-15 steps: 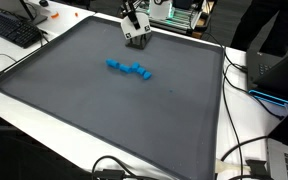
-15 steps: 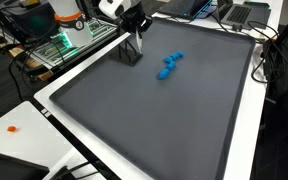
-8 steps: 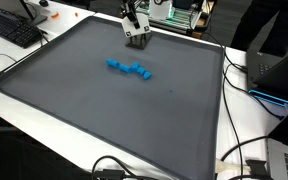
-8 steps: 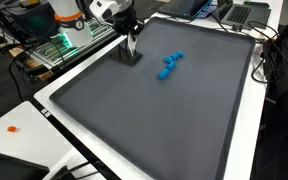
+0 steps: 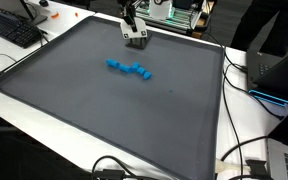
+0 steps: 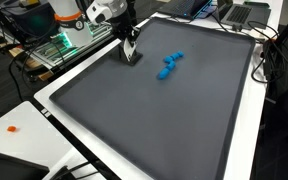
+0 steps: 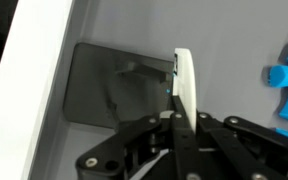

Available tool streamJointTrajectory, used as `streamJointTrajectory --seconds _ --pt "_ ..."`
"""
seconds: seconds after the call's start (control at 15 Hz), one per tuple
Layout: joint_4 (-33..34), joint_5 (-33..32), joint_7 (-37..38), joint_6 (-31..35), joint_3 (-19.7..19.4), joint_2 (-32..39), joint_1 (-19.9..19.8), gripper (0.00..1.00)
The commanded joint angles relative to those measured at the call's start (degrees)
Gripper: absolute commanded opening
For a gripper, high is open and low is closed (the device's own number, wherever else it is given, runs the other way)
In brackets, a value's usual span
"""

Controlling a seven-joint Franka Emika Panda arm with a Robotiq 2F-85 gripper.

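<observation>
Exterior view: end effector at far edge of dark grey matted desk, small blue plastic blocks near | Exterior view: blocks apart from it | Wrist view: narrow, pinching upright thin white flat plate; likely light, stiff, slick; grip flat faces.

The gripper is pointed down at a slight tilt and is held low, as seen in both exterior views. In the wrist view its fingers are pressed flat together. The white arm is bent over above it.
</observation>
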Motion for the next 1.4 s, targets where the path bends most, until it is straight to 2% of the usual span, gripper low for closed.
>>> streamJointTrajectory --seconds 0.0,0.93,1.33 --pt "-2.19 3.28 0.55 4.52 0.51 -0.16 0.83 0.01" --pt "-2.82 3.39 5.35 17.60 3.16 5.11 3.32 0.01" --pt "-3.22 1.50 8.28 19.01 3.37 6.13 3.64 0.01"
